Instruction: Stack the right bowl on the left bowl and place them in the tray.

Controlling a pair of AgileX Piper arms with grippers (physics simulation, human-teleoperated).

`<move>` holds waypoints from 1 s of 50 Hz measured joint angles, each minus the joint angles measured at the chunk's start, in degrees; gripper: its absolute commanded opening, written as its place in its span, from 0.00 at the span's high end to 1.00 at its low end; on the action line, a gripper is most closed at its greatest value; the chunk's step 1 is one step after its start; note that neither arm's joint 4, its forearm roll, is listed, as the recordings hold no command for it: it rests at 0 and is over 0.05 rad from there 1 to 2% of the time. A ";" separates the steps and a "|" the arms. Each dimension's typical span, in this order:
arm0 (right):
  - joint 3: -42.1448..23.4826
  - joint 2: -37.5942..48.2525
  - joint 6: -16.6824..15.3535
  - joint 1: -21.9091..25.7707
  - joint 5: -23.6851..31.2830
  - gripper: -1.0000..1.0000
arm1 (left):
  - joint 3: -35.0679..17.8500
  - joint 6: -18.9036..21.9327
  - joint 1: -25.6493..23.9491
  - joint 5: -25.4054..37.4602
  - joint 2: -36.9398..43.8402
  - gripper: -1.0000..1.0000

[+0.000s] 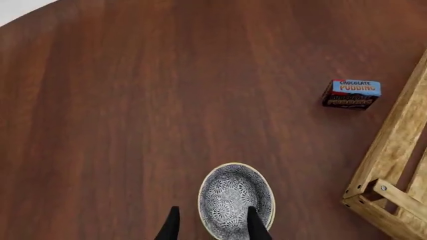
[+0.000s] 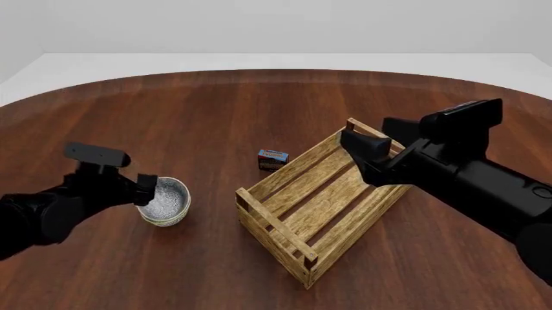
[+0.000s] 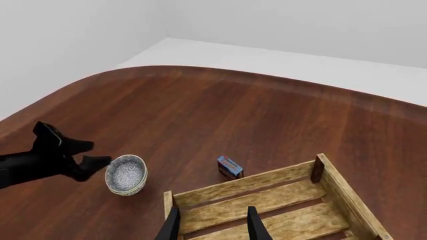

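Wood-slatted tray (image 2: 324, 206) sat right of centre on the dark brown surface (image 2: 216, 110), its long axis running diagonally from near-left to far-right; nothing lay inside it. One pale bowl (image 2: 164, 201) with blue-grey patterned inside was visible, upright on the surface left of the tray and apart from it; whether it was a single bowl or two nested could not be told. Left gripper (image 2: 145, 189): jaws parted, empty, hovering by the bowl's left side, not yet closed. Right gripper (image 3: 212, 224): jaws parted, empty, hovering above the tray. Left arm was much the nearer to the bowl. Small blue-and-red pudding box (image 2: 273, 159) stood just behind the tray.
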 measured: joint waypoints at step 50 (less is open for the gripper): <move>-0.12 -0.87 0.12 -0.25 0.58 0.00 | 6.00 3.22 -9.79 -0.03 -4.12 0.00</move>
